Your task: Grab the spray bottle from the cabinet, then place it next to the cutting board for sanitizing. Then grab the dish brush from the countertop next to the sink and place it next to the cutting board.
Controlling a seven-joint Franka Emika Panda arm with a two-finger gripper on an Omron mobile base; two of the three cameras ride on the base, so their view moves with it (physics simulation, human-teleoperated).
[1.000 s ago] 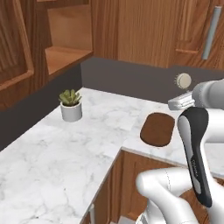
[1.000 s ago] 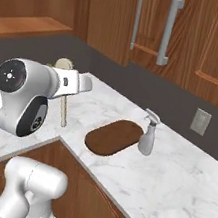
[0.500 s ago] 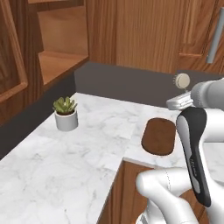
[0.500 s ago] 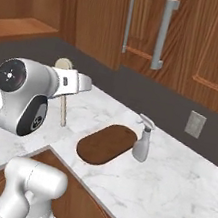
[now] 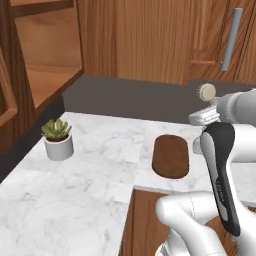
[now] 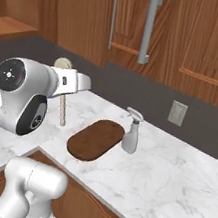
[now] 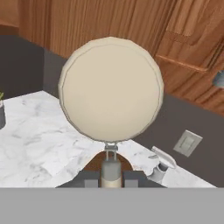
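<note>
While the arm carries its load high over the counter, this is how things stand from near to far.

Gripper: the gripper (image 7: 111, 180) has its jaws clenched on the handle of the dish brush (image 7: 111, 89), just below the head, with the round cream head standing up past the fingertips.

Brush in the room: from the right base view the dish brush (image 6: 62, 88) hangs in the air, head up and tan handle pointing down, above the countertop (image 6: 170, 177) and to the left of the board. It touches nothing but the gripper.

Cutting board: the cutting board (image 6: 95, 139) lies flat near the counter's front edge; the left base view shows the same dark oval (image 5: 170, 155) with bare marble on its left side.

Spray bottle: the spray bottle (image 6: 132, 132) stands upright just beside the board's far right end, so I judge the first half of the task done.

Beyond: a small potted plant (image 5: 58, 139) sits well to the left, and the cabinet (image 5: 42, 55) hangs open above it with a bare shelf.

Step in hand: carrying the brush to the board, I'd say; the second half is nearly finished.

Next move: lower the brush onto the free marble beside the board, clear of the bottle, then release. The long handle could tip as it lands.
</note>
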